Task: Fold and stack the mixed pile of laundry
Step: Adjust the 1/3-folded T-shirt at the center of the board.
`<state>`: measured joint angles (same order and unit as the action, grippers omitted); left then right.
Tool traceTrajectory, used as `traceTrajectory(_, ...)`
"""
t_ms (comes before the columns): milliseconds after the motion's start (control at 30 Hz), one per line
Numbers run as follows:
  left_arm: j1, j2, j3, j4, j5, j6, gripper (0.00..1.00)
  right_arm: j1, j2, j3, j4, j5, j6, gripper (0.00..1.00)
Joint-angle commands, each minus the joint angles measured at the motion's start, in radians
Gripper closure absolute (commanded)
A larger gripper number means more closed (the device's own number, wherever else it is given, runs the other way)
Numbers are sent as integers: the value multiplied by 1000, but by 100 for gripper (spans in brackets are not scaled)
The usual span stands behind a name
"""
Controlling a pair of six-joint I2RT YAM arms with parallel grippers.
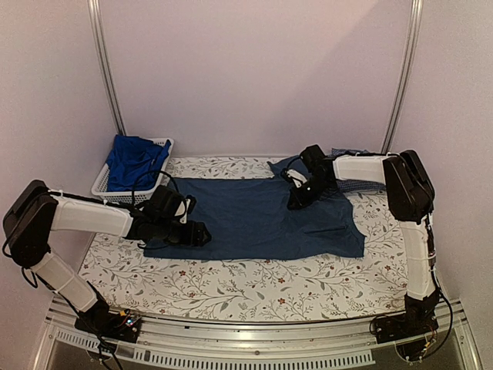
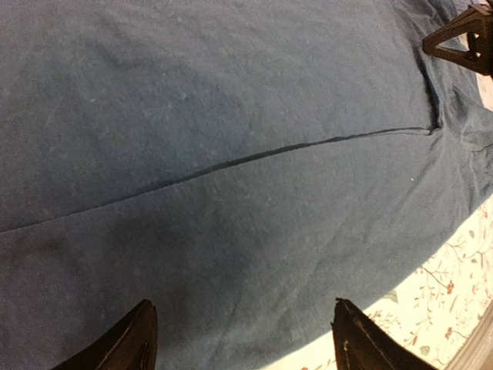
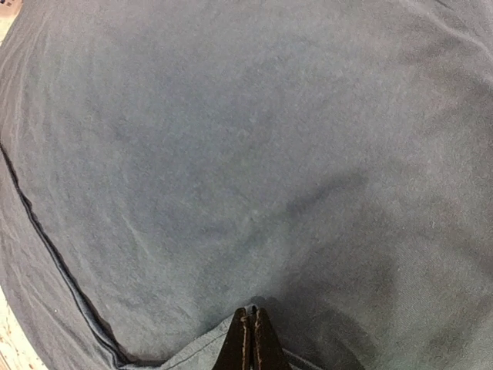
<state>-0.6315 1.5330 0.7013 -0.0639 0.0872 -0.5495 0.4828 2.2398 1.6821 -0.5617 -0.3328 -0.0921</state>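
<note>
A dark navy T-shirt (image 1: 254, 220) lies spread flat across the middle of the table. My left gripper (image 1: 202, 233) hovers low over its left edge, open, with nothing between its fingers (image 2: 139, 339); only shirt cloth (image 2: 231, 116) lies under them. My right gripper (image 1: 295, 203) is down on the shirt's far right part. Its jaws (image 3: 252, 312) are pressed together, pinching a folded hem of the shirt (image 3: 246, 154). A bright royal-blue garment (image 1: 135, 162) fills the basket. A checked shirt (image 1: 356, 186) shows behind the right arm.
The white mesh basket (image 1: 104, 185) stands at the back left corner. The floral tablecloth (image 1: 254, 285) is bare in front of the shirt. Metal frame posts rise at the back. The right gripper's fingers (image 2: 462, 38) appear at the top right of the left wrist view.
</note>
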Motion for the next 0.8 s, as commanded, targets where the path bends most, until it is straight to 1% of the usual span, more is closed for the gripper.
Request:
traceTrajectory(0, 18, 14, 10, 29, 12, 12, 22, 29, 5, 64, -13, -30, -11, 100)
traceTrajectory(167, 19, 19, 12, 27, 13, 11, 23, 46, 53, 123, -41, -27, -24, 100)
traceTrajectory(200, 19, 19, 12, 26, 13, 11, 22, 48, 63, 126, -47, -25, -27, 99)
traceTrajectory(233, 20, 17, 12, 24, 13, 11, 22, 49, 67, 127, -51, -25, -30, 95)
traceTrajectory(300, 21, 17, 11, 23, 12, 12, 23, 49, 70, 120, -60, -18, -31, 80)
traceTrajectory(333, 20, 17, 10, 23, 12, 14, 22, 48, 63, 105, -56, -12, -31, 71)
traceTrajectory(367, 21, 18, 12, 22, 13, 14, 22, 48, 44, 81, -48, -6, -26, 64)
traceTrajectory(400, 20, 19, 13, 22, 14, 13, 22, 46, 28, 62, -38, -2, -20, 60)
traceTrajectory(600, 23, 26, 21, 25, 22, 15, 22, -26, -149, -76, 49, -22, 54, 58)
traceTrajectory(767, 22, 26, 19, 27, 23, 14, 23, -99, -213, -141, 66, 43, 80, 58)
